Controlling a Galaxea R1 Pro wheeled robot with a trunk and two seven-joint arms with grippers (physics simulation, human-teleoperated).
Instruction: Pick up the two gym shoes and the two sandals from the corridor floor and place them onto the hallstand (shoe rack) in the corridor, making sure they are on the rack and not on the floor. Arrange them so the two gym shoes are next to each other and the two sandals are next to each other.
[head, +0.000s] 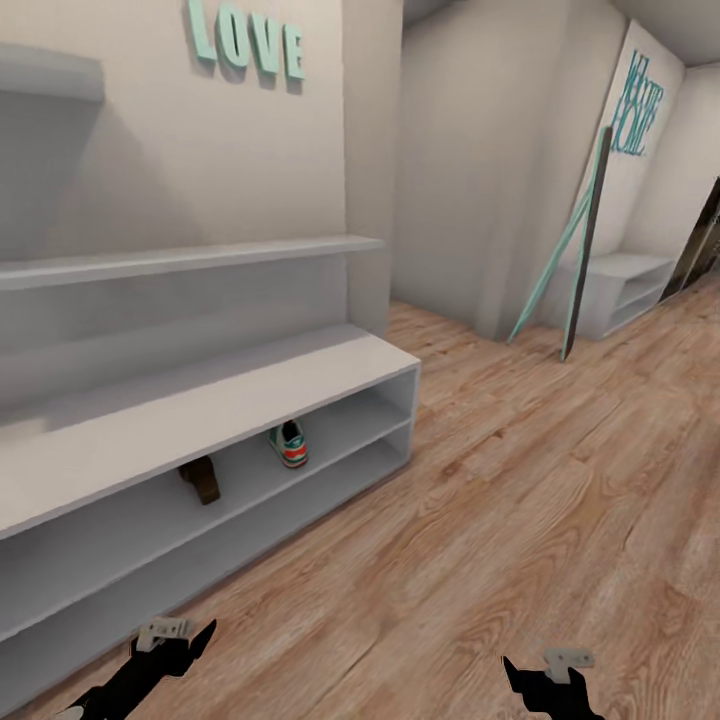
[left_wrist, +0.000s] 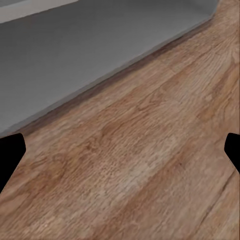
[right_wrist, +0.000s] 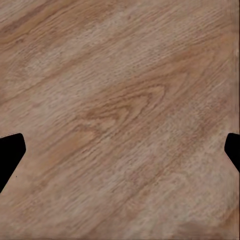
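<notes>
The pale grey hallstand (head: 250, 385) runs along the left wall, with a low bench top over two open shelf slots. In its upper slot lie one gym shoe (head: 290, 445), white with green and orange-red, and one dark brown sandal (head: 201, 480) a short way left of it. My left gripper (head: 185, 645) hangs low in front of the hallstand's base, over the corridor floor (head: 520, 500). In the left wrist view that gripper (left_wrist: 120, 155) is open above the planks beside the grey base (left_wrist: 90, 55). My right gripper (head: 535, 680) (right_wrist: 120, 155) is open over bare floor (right_wrist: 120, 110).
Two floating shelves (head: 190, 260) are fixed above the bench. A wall corner (head: 372, 200) juts out past the hallstand's right end. Farther down the corridor a tall teal-framed panel (head: 580, 250) leans on the wall beside a low white bench (head: 625, 285).
</notes>
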